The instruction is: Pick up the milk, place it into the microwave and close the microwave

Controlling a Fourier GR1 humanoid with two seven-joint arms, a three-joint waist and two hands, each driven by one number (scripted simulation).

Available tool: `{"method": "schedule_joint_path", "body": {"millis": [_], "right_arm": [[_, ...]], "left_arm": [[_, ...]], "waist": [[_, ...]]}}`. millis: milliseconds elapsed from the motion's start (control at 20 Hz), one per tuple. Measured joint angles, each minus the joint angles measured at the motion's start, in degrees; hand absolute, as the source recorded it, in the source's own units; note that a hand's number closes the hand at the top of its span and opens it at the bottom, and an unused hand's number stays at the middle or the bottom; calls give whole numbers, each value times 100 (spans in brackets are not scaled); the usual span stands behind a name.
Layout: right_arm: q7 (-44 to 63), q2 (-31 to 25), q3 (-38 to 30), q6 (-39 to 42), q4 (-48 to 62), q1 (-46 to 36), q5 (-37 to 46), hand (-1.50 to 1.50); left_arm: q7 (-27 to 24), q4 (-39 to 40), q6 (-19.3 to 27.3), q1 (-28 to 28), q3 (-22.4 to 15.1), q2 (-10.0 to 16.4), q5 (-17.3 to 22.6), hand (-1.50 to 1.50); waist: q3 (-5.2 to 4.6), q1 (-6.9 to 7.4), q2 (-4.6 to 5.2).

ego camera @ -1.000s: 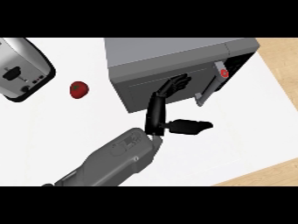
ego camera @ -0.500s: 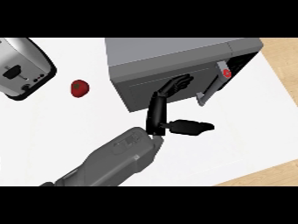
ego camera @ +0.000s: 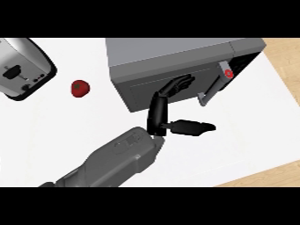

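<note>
Pressing the left hand (ego camera: 157, 112) against the microwave's (ego camera: 171, 52) door (ego camera: 138, 91), fingers (ego camera: 178, 83) straight and spread, thumb out sideways, holding nothing, evidently so as to swing that door shut. No sign of the milk anywhere on the worktop (ego camera: 243, 145); presumably already inside, hidden behind the door.

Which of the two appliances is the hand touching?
The grey microwave at top centre: the left hand's fingers rest against its door. The silver toaster at upper left stands well apart from it.
</note>
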Motion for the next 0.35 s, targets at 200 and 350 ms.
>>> {"method": "schedule_joint_path", "body": {"millis": [200, 350], "right_arm": [[90, -58, -30, 155, 244, -121, -260, -150], [139, -124, -59, 287, 401, -201, -434, -150]], "left_arm": [[-102, 28, -8, -9, -9, -1, 78, -150], [-172, 51, -22, -9, -5, 0, 136, -150]], "waist": [[1, -6, 5], [3, -20, 2]]}}
